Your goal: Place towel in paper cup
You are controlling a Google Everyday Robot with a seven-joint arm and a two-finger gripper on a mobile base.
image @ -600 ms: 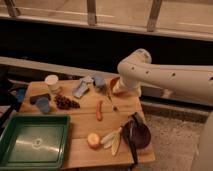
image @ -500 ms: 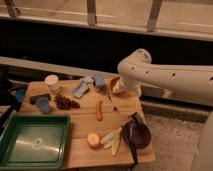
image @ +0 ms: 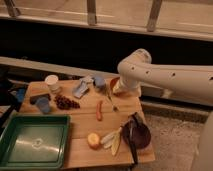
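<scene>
**Bench** [image: 82, 125]: wooden, carrying a spread of small goods, which we list below.

**Towel** [image: 81, 88]: a crumpled blue-grey cloth. It lies flat on the bench near the back edge, to the right of the paper cup [image: 51, 82] and apart from it.

**Paper cup:** white and upright, at the back left of the bench.

**Pincer** [image: 116, 88]: at the low end of the white arm [image: 165, 77], which reaches in from the right. It hangs over the back edge of the bench, just right of the towel. We cannot tell whether it is open or closed.

**Also noted:**
- a green tray [image: 22, 135] at the front left
- a dark cluster of grapes [image: 65, 103] in front of the paper cup
- an orange-red stick-shaped item [image: 99, 110] mid-bench
- a dark purple round object [image: 137, 135] at the front right
</scene>
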